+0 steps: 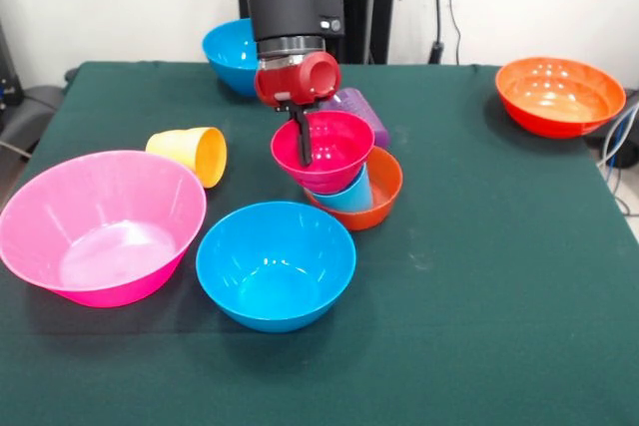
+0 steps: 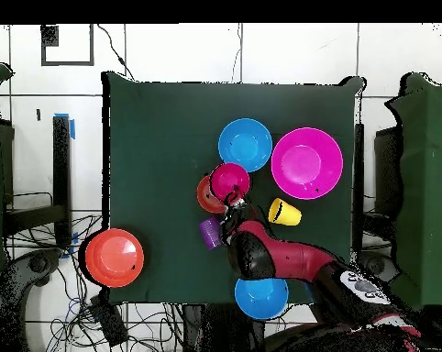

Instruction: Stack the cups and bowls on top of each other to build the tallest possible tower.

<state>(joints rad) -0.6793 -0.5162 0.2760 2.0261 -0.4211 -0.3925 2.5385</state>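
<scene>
Green cloth-covered table [image 1: 499, 276] before a white wall, with cables hanging behind it.

Big pink bowl [image 1: 100, 226]: upright, left of the tower in the front view.
Blue bowl [image 1: 275, 264]: upright, in front of the tower, just beside the pink bowl.
Wide orange bowl [image 1: 559, 95]: upright, well apart from the tower at the right far corner.
Second blue bowl [image 1: 232, 52]: behind the tower, partly hidden by the arm.
Tower [image 1: 344, 175]: small orange-red bowl [image 1: 384, 192] at the base, light blue cup [image 1: 351, 195] in it, small magenta bowl [image 1: 334, 150] tilted on top.
Gripper [image 1: 301, 142]: dark fingers [image 1: 302, 145] reach into the magenta bowl at its near-left rim; whether they pinch the wall cannot be told.
Yellow cup [image 1: 192, 154]: on its side, left of the tower.
Purple cup [image 1: 361, 109]: behind the tower.

No legible writing.
</scene>
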